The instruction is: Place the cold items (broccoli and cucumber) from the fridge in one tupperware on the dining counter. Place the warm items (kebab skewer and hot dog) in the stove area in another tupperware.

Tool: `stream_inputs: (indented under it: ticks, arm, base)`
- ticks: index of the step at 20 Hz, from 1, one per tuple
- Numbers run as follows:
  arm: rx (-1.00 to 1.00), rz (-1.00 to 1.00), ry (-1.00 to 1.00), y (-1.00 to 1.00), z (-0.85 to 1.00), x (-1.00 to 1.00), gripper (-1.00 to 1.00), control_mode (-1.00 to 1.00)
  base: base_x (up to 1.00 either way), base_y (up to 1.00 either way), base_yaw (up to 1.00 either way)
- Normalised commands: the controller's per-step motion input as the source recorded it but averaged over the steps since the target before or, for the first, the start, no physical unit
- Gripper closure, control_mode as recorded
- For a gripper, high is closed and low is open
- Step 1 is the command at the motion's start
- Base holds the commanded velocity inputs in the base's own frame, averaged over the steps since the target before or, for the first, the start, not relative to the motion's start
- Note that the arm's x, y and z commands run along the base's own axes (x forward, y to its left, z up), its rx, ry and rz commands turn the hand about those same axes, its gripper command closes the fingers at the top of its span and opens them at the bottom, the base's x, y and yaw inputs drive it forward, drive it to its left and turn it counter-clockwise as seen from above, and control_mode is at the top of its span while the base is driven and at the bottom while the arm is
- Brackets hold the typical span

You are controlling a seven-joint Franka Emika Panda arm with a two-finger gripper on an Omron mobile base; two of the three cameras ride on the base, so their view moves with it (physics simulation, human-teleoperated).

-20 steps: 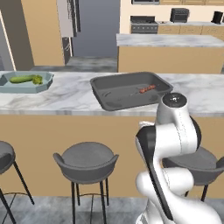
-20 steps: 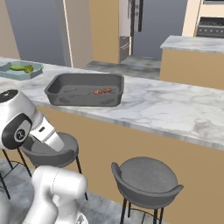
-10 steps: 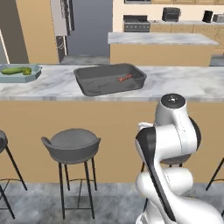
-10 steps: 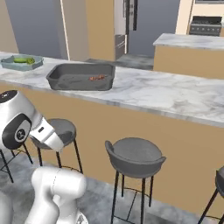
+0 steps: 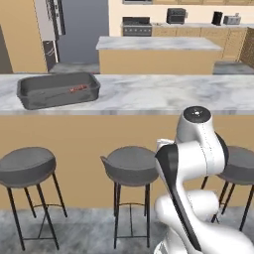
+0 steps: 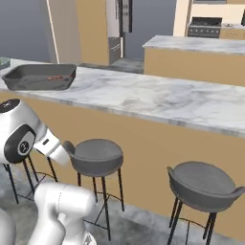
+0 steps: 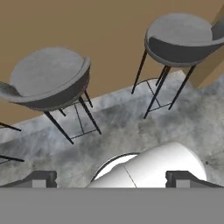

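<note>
The dark grey tupperware (image 5: pixel 58 90) sits on the marble worktop (image 5: pixel 149 94) at the upper left of the left base view, a low open tray with a small reddish item (image 5: pixel 78 89) lying inside it toward its right end; what that item is cannot be made out at this size. In the right base view the same tupperware (image 6: pixel 40 76) lies at the upper left, near the left end of the worktop (image 6: pixel 143 98), again with a thin red streak (image 6: pixel 53 78) on its floor. The worktop has a tan wooden front, and dark grey stools stand below it: one (image 5: pixel 26 166) at the lower left and one (image 5: pixel 130 164) at the centre of the left base view, with the white arm (image 5: pixel 193 154) rising from the lower right in front of a third. Behind the worktop a second marble-topped island (image 5: pixel 158 43) crosses the upper middle of the frame, with a stove (image 5: pixel 137 26) against the far wall and a tall grey fridge (image 5: pixel 79 25) at the upper left. In the hand view the gripper (image 7: pixel 112 178) points down at the grey floor (image 7: pixel 131 127), its two dark tips far apart at the bottom corners, spread wide and holding nothing, with two stools (image 7: pixel 48 78) (image 7: pixel 186 37) above them.
</note>
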Motion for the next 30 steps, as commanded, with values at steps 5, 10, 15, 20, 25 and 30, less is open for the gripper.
stream_inputs:
  ticks: [5,10,15,20,25,30]
  arm:
    - [0.0,0.0,0.0,0.0,0.0,0.0,-1.0,1.0]
    - [0.0,0.0,0.0,0.0,0.0,0.0,-1.0,1.0]
    - [0.0,0.0,0.0,0.0,0.0,0.0,-1.0,1.0]
    - [0.0,0.0,0.0,0.0,0.0,0.0,-1.0,1.0]
    - [0.0,0.0,0.0,0.0,0.0,0.0,-1.0,1.0]
    - [0.0,0.0,0.0,0.0,0.0,0.0,-1.0,1.0]
  base:
    - [-0.27,-1.0,-0.09]
    - [-0.21,-1.0,-0.09]
    - [-0.26,-1.0,-0.09]
    - [-0.24,-1.0,-0.09]
    - [-0.16,-1.0,-0.12]
    - [-0.03,-1.0,-0.12]
